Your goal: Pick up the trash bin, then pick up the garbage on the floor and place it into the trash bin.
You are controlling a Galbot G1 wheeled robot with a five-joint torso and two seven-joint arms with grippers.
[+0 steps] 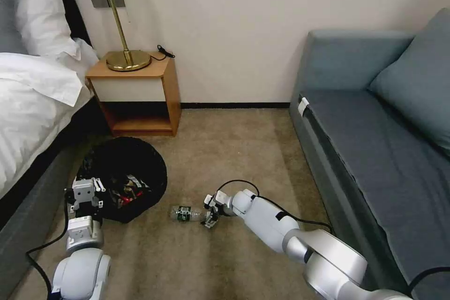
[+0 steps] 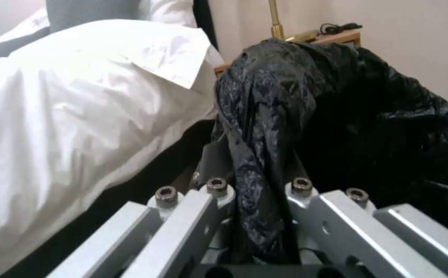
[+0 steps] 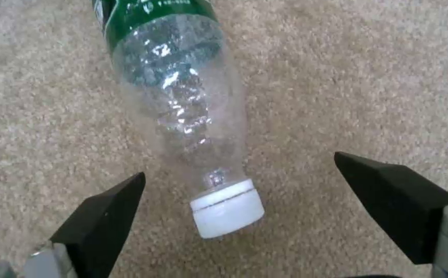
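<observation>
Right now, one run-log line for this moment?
left gripper: shut on trash bin rim | right gripper: open at bottle cap | bottle: lying on carpet

Left gripper clamped shut, right gripper low, fingers spread

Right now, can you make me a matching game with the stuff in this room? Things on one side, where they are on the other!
Things:
1. bottle
2. trash bin
3. lamp
4. left gripper

Places or states:
A. on the nightstand
B. lying on the carpet, cap toward the open right gripper
C. shut on the bin's black bag
D. on the floor beside the bed

Pairs: 1-B, 2-D, 3-A, 4-C
</observation>
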